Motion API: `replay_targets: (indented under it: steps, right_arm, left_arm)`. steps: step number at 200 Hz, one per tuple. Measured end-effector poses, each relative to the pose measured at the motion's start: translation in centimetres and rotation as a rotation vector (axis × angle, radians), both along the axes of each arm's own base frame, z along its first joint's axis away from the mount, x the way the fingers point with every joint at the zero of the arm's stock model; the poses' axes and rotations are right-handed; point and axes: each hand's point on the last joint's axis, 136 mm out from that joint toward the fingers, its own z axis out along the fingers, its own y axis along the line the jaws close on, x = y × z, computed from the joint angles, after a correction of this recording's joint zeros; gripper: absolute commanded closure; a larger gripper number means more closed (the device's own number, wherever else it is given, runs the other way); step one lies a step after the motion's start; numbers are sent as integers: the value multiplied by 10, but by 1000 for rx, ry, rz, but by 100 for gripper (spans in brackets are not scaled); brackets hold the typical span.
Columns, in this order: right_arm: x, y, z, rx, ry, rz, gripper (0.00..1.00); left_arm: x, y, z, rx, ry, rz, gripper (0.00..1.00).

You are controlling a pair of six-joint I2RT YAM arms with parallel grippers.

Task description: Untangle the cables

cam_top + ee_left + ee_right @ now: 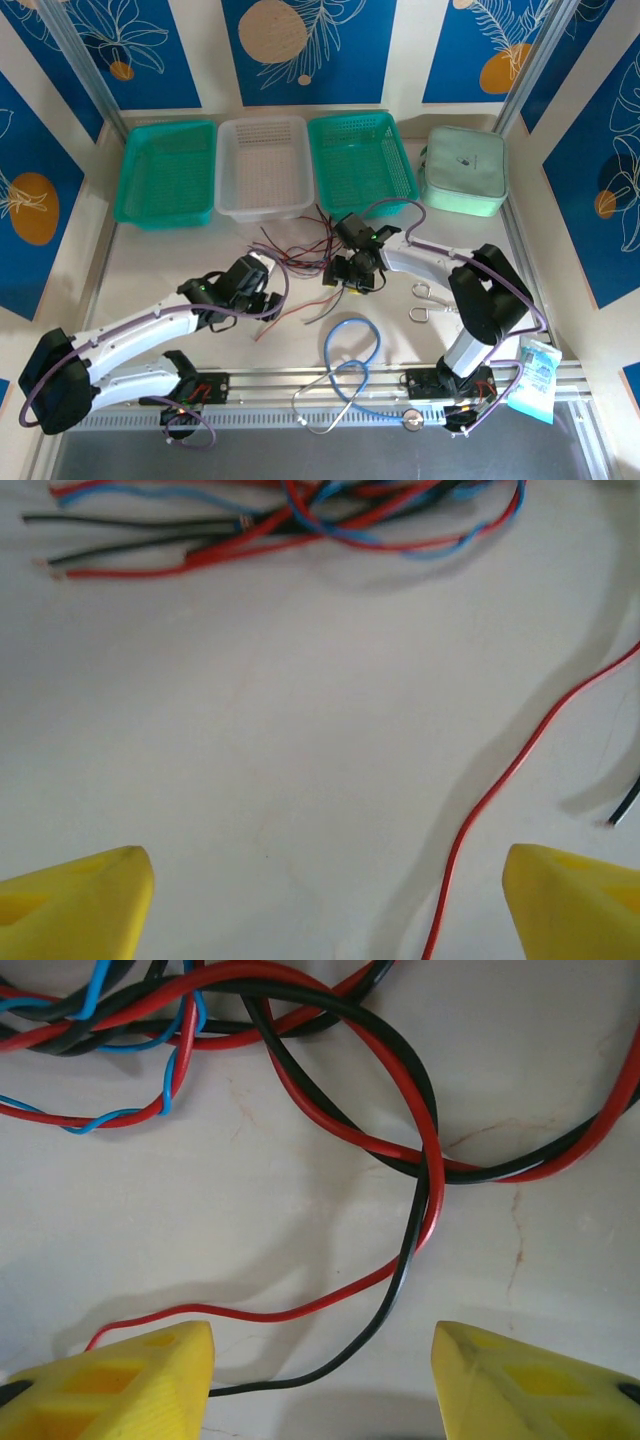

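White tabletop, tangled cables at its centre: left gripper spread wide, holding nothing; right gripper parted, red and black strands lying ungripped between its jaws.

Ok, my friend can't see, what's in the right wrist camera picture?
A tangle of thin red, black and blue wires lies looped and crossed on a pale tabletop. Below it the right gripper stands open, yellow plastic fingertips apart, a red and a black strand trailing down toward it.
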Motion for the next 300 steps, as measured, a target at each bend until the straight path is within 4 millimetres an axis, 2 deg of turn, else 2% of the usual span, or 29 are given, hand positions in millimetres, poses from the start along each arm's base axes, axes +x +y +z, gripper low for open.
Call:
replay_targets:
  steps: [35, 79, 93, 153, 168, 189, 210, 224, 253, 267, 284, 300]
  right_arm:
    - [1, -5, 1, -8, -4, -19, 37]
    - [2, -11, 10, 11, -25, -40, 36]
    - [2, -11, 10, 11, -25, -37, 35]
    - [3, -12, 10, 12, -30, -23, 35]
    - [4, -13, 10, 17, -28, -22, 35]
    - [8, -15, 11, 29, -31, -25, 35]
    - [12, -18, 10, 40, -35, -26, 34]
    - [11, -21, 8, 40, -31, -22, 35]
    - [9, -30, 1, 33, -27, -8, 35]
    - [6, -34, 3, 34, -37, 0, 35]
    - [5, -36, 14, 52, -81, 14, 35]
    - [6, -38, 31, 78, -156, 27, 36]
  left_arm:
    - [-16, 7, -11, 66, 118, -6, 21]
    - [-35, 16, -27, 117, 250, 38, 38]
    - [-39, 14, -30, 114, 270, 45, 47]
    - [-50, -1, -52, 133, 357, 22, 51]
    - [-53, -3, -59, 152, 381, 20, 55]
    - [-52, -6, -64, 166, 398, 32, 68]
    - [-51, -10, -67, 167, 409, 30, 77]
    - [-50, -11, -68, 176, 415, 33, 79]
    - [-50, -16, -67, 193, 423, 30, 100]
    - [-50, -22, -64, 190, 417, 29, 100]
    - [-44, -34, -49, 176, 391, 7, 100]
    - [-29, -50, -18, 150, 342, 0, 100]
